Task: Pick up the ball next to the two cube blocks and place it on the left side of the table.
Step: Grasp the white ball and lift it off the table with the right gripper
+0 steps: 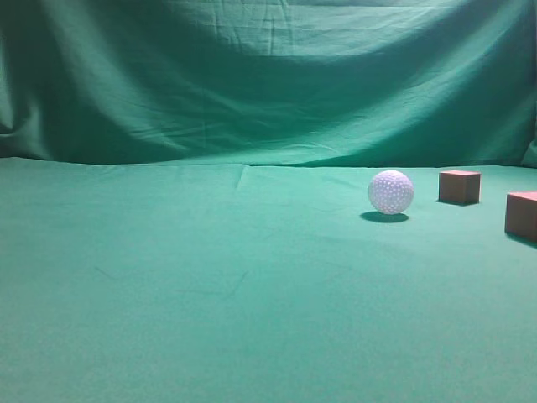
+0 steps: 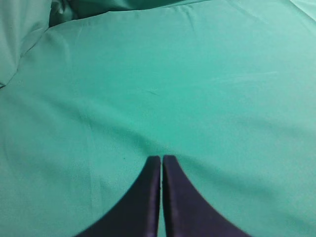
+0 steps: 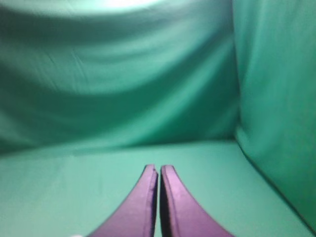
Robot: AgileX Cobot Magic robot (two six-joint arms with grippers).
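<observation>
A: Where's the golf ball?
B: Right side of the bench, just left of two wooden cubes, untouched.
A: End effectors?
B: Left end effector and right end effector both closed, empty; probably not yet reaching.

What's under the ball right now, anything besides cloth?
Only the table, with the ball casting a dark shadow on its green cloth. The contact spot itself is hidden by the ball. No claw is near it.
</observation>
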